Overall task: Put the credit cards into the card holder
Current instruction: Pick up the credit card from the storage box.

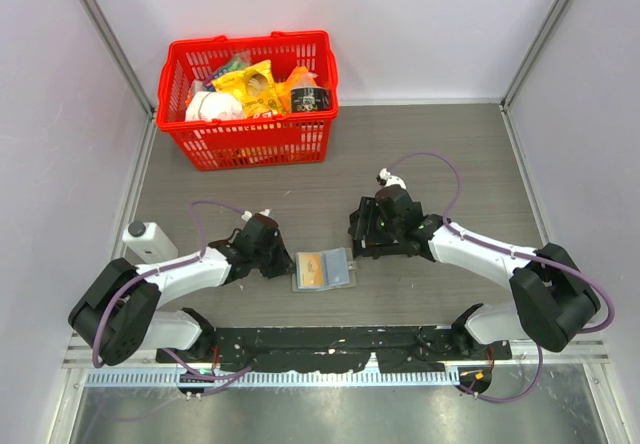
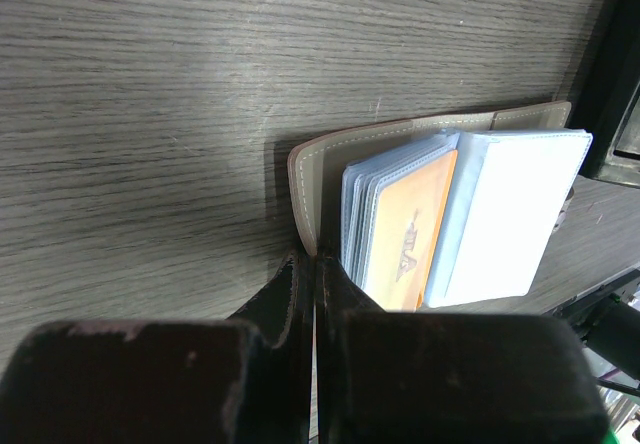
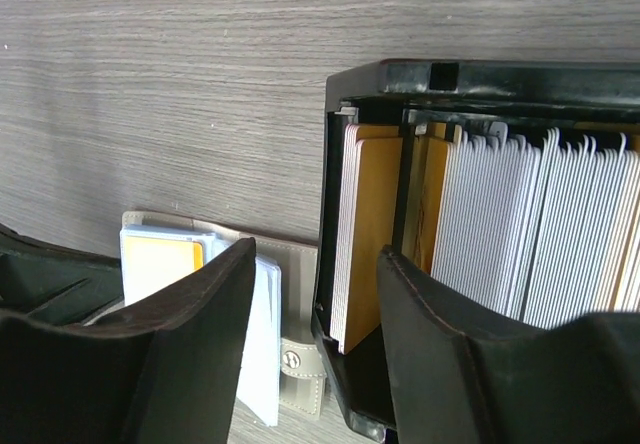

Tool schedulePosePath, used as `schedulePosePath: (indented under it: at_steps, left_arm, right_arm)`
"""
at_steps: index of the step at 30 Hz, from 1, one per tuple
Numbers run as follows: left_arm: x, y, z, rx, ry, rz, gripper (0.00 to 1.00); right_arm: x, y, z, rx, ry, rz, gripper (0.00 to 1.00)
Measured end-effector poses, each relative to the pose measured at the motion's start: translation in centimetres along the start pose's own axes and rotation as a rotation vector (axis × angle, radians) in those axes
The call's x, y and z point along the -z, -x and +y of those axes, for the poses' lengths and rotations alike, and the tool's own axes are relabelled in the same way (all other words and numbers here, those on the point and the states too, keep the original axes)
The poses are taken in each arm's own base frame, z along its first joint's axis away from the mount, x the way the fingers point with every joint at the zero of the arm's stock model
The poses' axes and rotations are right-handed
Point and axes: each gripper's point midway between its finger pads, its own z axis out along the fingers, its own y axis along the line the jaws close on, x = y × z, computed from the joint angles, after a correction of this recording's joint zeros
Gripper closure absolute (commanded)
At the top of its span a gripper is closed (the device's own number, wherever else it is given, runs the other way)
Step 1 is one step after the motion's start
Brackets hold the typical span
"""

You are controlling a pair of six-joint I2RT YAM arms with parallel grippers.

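Note:
The card holder (image 1: 322, 270) lies open on the table, its grey-beige cover (image 2: 308, 169) spread flat. A tan-orange card (image 2: 410, 234) sits in its pale blue pockets. My left gripper (image 1: 284, 262) is shut on the cover's left edge (image 2: 311, 260). More credit cards (image 3: 368, 226), white and tan-orange, stand on edge in a black tray (image 3: 480, 74). My right gripper (image 3: 318, 256) is open over the tray's left end. One finger (image 3: 200, 344) hangs above the card holder (image 3: 298, 264), the other finger (image 3: 450, 344) inside the tray. In the top view my right gripper (image 1: 362, 234) hides most of the tray.
A red basket (image 1: 250, 139) of groceries stands at the back left. A small white device (image 1: 148, 239) sits by the left wall. Grey enclosure walls close in the left, right and far sides.

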Motion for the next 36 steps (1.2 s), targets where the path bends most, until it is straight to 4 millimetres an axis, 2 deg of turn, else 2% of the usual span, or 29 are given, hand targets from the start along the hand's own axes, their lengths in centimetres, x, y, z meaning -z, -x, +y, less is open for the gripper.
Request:
schedulePosePath:
  at_steps: [4,7,11,16,30,33,36]
  left_arm:
    - [0.0,0.0,0.0,0.0,0.0,0.001,1.0]
    - [0.0,0.0,0.0,-0.001,-0.001,0.002,1.0]
    - [-0.1,0.0,-0.1,-0.002,-0.002,0.002,1.0]
    - [-0.1,0.0,-0.1,-0.002,-0.002,0.002,1.0]
    - [-0.4,0.1,-0.5,-0.003,-0.013,0.008,1.0]
    - [-0.4,0.1,-0.5,-0.003,-0.016,0.009,1.0]
    - [-0.4,0.1,-0.5,-0.004,-0.016,0.009,1.0]
  right_arm:
    - [-0.5,-0.3,-0.4,0.007,-0.015,0.012,0.39]
    - [-1.6,-0.5,-0.3,0.01,-0.017,0.032,0.39]
    - [-2.3,-0.1,0.1,0.018,-0.012,0.039,0.42]
    - [-2.2,-0.2,-0.1,0.025,-0.013,0.045,0.51]
    - [-0.9,0.1,0.9,0.027,0.034,0.045,0.58]
    - [-0.9,0.1,1.0,0.026,0.038,0.048,0.44]
    - [-1.0,0.1,0.9,0.028,0.032,0.049,0.37]
